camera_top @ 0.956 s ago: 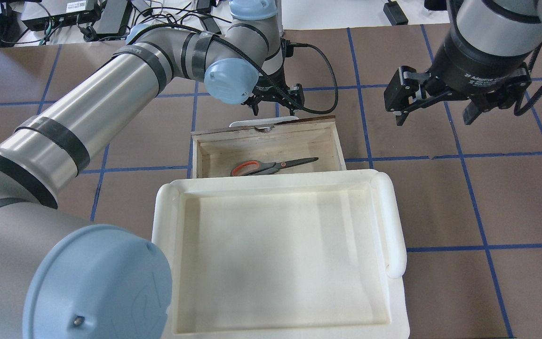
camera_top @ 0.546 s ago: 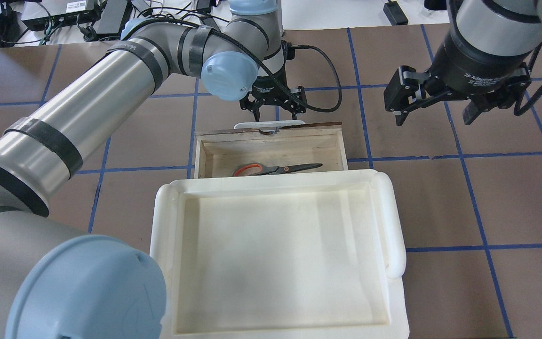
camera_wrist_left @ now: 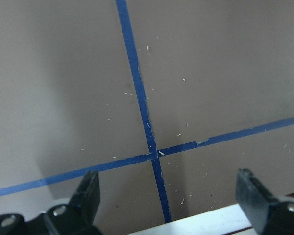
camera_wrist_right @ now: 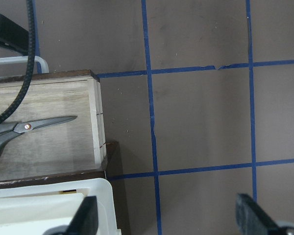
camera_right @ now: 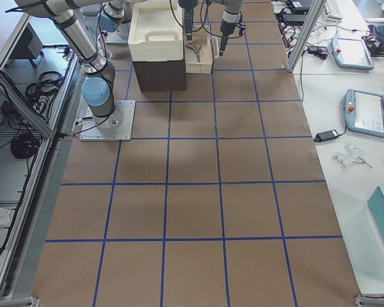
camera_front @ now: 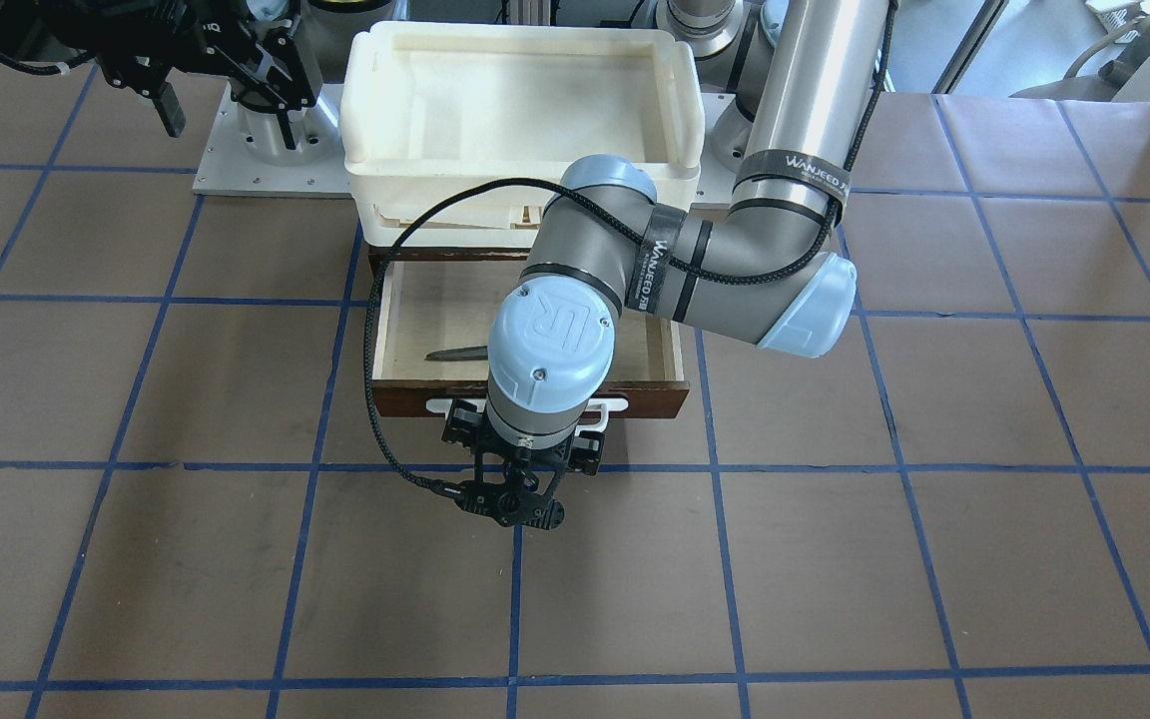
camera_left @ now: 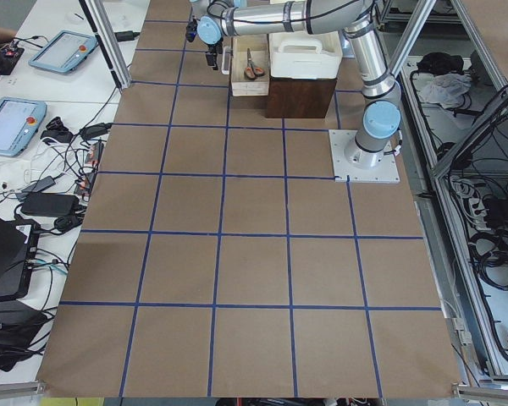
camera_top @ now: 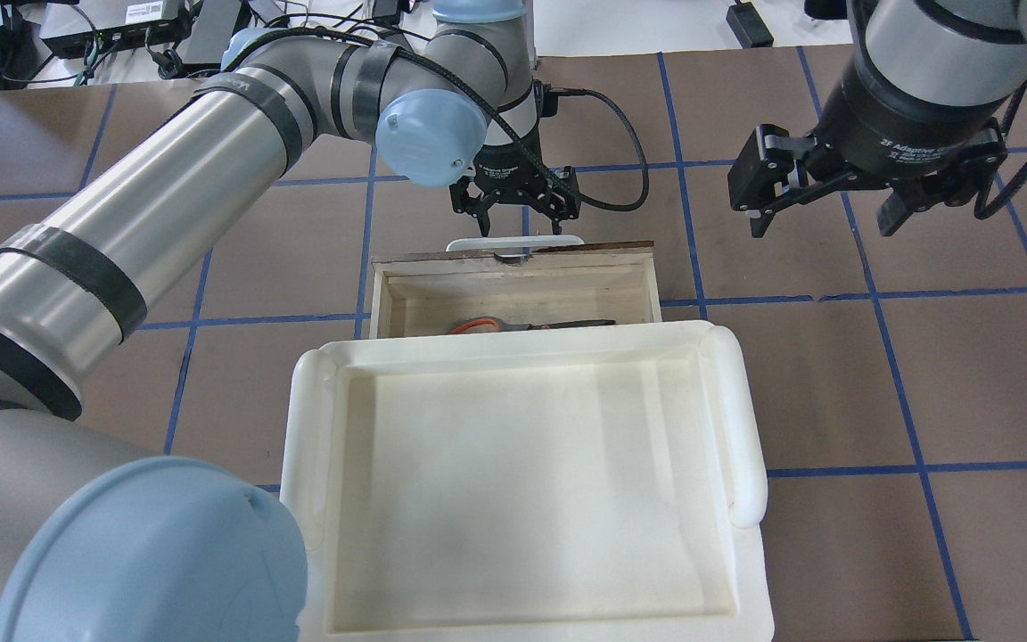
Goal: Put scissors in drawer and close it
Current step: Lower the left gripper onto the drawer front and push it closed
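The scissors [camera_top: 531, 325] lie inside the drawer [camera_top: 513, 260], half hidden under the white tray's edge; they also show in the right wrist view [camera_wrist_right: 34, 126]. The drawer is partly open, with its dark front [camera_front: 655, 397] and white bar handle [camera_top: 513, 241] on the far side. My left gripper [camera_top: 516, 216] is open and empty just behind the handle, which shows at the bottom of the left wrist view [camera_wrist_left: 210, 223]. I cannot tell if it touches the handle. My right gripper [camera_top: 821, 230] is open and empty, hovering to the right of the drawer.
A large white plastic tray [camera_top: 745, 419] sits on the dark cabinet [camera_left: 300, 97] above the drawer. The left gripper's black cable [camera_front: 370, 379] loops over the drawer's side. Brown table with blue grid lines [camera_top: 915, 464] lies all around.
The drawer has slid in under the white tray, hiding more of the scissors. My left gripper has followed right behind the handle. The right arm has not moved.
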Action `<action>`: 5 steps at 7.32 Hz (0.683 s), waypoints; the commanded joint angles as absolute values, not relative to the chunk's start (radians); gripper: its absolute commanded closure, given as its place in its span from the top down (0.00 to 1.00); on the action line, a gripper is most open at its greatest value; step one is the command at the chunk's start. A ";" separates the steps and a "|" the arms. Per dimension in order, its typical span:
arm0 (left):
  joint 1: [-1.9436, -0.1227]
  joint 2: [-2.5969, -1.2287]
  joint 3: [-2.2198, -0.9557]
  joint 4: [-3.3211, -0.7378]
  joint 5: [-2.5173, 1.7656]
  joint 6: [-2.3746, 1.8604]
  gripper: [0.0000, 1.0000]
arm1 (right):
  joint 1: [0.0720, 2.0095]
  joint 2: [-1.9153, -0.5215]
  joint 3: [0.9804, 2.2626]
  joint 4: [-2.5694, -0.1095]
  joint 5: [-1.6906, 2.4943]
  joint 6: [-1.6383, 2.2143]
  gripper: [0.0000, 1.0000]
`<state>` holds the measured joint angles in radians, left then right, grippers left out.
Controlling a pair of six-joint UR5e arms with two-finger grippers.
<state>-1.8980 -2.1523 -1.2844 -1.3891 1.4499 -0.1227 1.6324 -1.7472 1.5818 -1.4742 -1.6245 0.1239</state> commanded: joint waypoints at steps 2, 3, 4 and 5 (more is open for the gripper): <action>-1.896 -2.125 -1.285 -1.452 1.450 -0.123 1.00 | 1.632 -1.747 1.582 -1.474 -1.624 0.124 1.00; -1.896 -2.122 -1.285 -1.462 1.450 -0.123 1.00 | 1.632 -1.747 1.583 -1.474 -1.624 0.124 1.00; -1.898 -2.109 -1.299 -1.473 1.451 -0.121 1.00 | 1.632 -1.749 1.582 -1.470 -1.624 0.124 1.00; -1.898 -2.106 -1.302 -1.473 1.450 -0.121 1.00 | 1.631 -1.749 1.583 -1.474 -1.624 0.126 1.00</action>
